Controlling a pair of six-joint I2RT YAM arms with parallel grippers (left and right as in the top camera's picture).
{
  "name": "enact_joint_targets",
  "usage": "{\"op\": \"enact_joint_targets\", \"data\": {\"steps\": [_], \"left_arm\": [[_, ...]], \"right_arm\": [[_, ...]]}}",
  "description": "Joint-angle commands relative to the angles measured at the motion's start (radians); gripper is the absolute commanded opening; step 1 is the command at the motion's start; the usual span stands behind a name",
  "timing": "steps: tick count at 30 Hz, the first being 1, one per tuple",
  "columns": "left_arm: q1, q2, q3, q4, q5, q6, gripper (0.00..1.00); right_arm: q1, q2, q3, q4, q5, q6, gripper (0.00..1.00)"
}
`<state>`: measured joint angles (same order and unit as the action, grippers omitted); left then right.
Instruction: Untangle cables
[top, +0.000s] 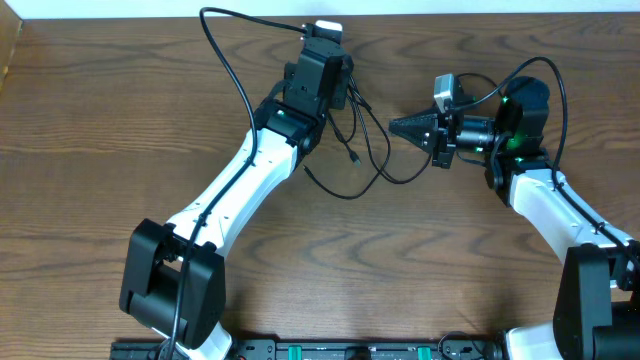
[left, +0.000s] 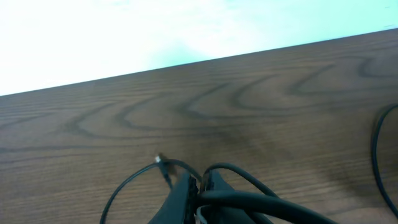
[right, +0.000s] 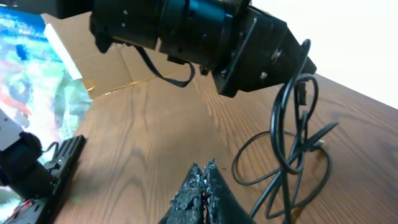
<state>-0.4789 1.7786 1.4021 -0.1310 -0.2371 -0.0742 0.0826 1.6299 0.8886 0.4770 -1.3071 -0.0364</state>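
Note:
The cables (top: 362, 150) are thin black cords hanging in loops from my left gripper (top: 338, 88) down onto the wooden table, with a plug end near the middle. In the left wrist view the left gripper (left: 199, 184) is shut on the black cords (left: 280, 208), and one thin loop with a small plug (left: 160, 160) sticks out to the left. My right gripper (top: 394, 125) points left, just right of the loops, and is shut with nothing in it. In the right wrist view its jaws (right: 204, 169) are closed left of the hanging cables (right: 289, 143).
The left arm's own thicker black wire (top: 228, 70) arcs over the table's back left. The table's far edge (top: 150, 20) meets a white wall. The left arm's black wrist (right: 236, 37) hangs above the right gripper's view. Cardboard (right: 124, 62) lies beyond.

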Motion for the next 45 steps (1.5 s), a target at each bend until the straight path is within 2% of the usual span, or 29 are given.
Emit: {"op": "enact_joint_targets", "data": {"steps": [1,5,8,10,11,17,21,22,25,26,31,39,45], "left_arm": [[-0.006,0.014,0.009,0.002,-0.016,-0.002,0.08],[-0.024,0.013,0.009,0.002,0.043,-0.002,0.08],[-0.044,0.013,0.009,0.002,0.097,-0.002,0.08],[-0.056,0.013,0.009,0.002,0.095,-0.002,0.08],[-0.063,0.013,0.009,0.002,0.095,-0.002,0.08],[-0.077,0.013,0.009,0.002,0.095,-0.002,0.08],[-0.078,0.013,0.009,0.000,0.096,-0.002,0.08],[-0.078,0.013,0.009,-0.002,0.096,-0.002,0.08],[-0.078,0.013,0.009,-0.010,0.095,-0.002,0.08],[-0.078,0.013,0.009,-0.013,0.095,-0.002,0.08],[-0.075,0.013,0.009,-0.020,0.075,-0.002,0.08],[-0.063,0.013,0.009,-0.018,-0.092,-0.002,0.08],[-0.027,0.013,0.009,-0.020,-0.124,-0.002,0.08]], "right_arm": [[-0.005,0.001,0.005,-0.006,0.069,0.006,0.01],[-0.002,0.001,0.005,-0.027,0.201,0.005,0.05],[0.005,0.001,0.005,-0.051,0.256,-0.073,0.28],[0.014,0.001,0.005,-0.074,0.282,-0.149,0.50],[0.024,0.001,0.005,-0.093,0.322,-0.200,0.57],[0.073,0.001,0.005,-0.116,0.422,-0.321,0.62],[0.111,0.001,0.005,-0.120,0.533,-0.347,0.58],[0.122,0.001,0.005,-0.120,0.573,-0.347,0.49],[0.139,0.001,0.005,-0.119,0.639,-0.347,0.09],[0.141,0.001,0.005,-0.119,0.644,-0.347,0.01],[0.141,0.001,0.005,-0.122,0.613,-0.346,0.01],[0.119,0.001,0.005,-0.122,0.374,-0.303,0.01],[0.075,-0.003,0.005,-0.120,0.204,-0.254,0.01]]}}
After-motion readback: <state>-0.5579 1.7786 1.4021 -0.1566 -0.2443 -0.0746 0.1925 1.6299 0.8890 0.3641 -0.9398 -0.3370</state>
